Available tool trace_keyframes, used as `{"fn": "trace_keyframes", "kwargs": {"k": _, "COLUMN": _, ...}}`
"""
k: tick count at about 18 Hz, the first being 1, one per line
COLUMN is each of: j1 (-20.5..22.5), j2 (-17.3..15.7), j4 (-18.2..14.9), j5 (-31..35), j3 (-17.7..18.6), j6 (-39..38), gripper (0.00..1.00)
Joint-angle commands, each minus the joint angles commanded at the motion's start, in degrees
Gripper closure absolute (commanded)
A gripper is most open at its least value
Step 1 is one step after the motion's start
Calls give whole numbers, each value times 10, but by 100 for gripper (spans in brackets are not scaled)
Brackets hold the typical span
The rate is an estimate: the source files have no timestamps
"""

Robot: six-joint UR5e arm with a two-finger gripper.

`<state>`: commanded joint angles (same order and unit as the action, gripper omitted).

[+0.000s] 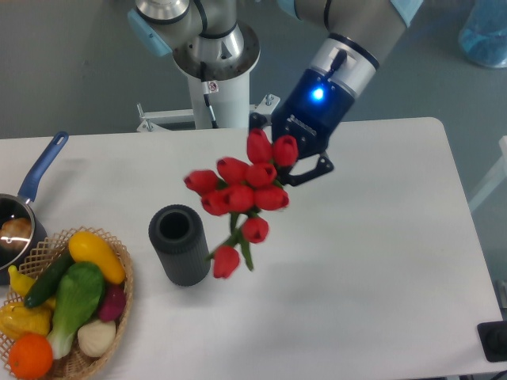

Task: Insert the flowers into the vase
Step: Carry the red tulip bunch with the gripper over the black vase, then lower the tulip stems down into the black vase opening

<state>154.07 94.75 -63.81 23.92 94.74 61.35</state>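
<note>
You see the black two-finger gripper (295,162) clamped on the stems of the bunch of red tulip flowers with green stems (242,194), and it holds them in the air above the white table (380,261). The buds hang just to the right of the dark grey ribbed cylindrical vase (179,245), and the lowest bud is near its side. The vase stands upright with nothing in its mouth. At the left you have a wicker basket of toy vegetables (67,305) and a blue-handled saucepan (24,214).
</note>
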Motion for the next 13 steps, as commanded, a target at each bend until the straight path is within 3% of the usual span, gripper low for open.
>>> {"fn": "trace_keyframes", "kwargs": {"k": 3, "j1": 0, "j2": -2, "j4": 3, "j5": -87, "j3": 22, "j6": 3, "gripper": 96}}
{"fn": "trace_keyframes", "kwargs": {"k": 7, "j1": -3, "j2": 3, "j4": 64, "j5": -152, "j3": 51, "j6": 3, "gripper": 95}}
{"fn": "trace_keyframes", "kwargs": {"k": 9, "j1": -5, "j2": 7, "j4": 69, "j5": -193, "j3": 57, "j6": 4, "gripper": 94}}
{"fn": "trace_keyframes", "kwargs": {"k": 13, "j1": -19, "j2": 27, "j4": 71, "j5": -205, "j3": 58, "j6": 39, "gripper": 91}}
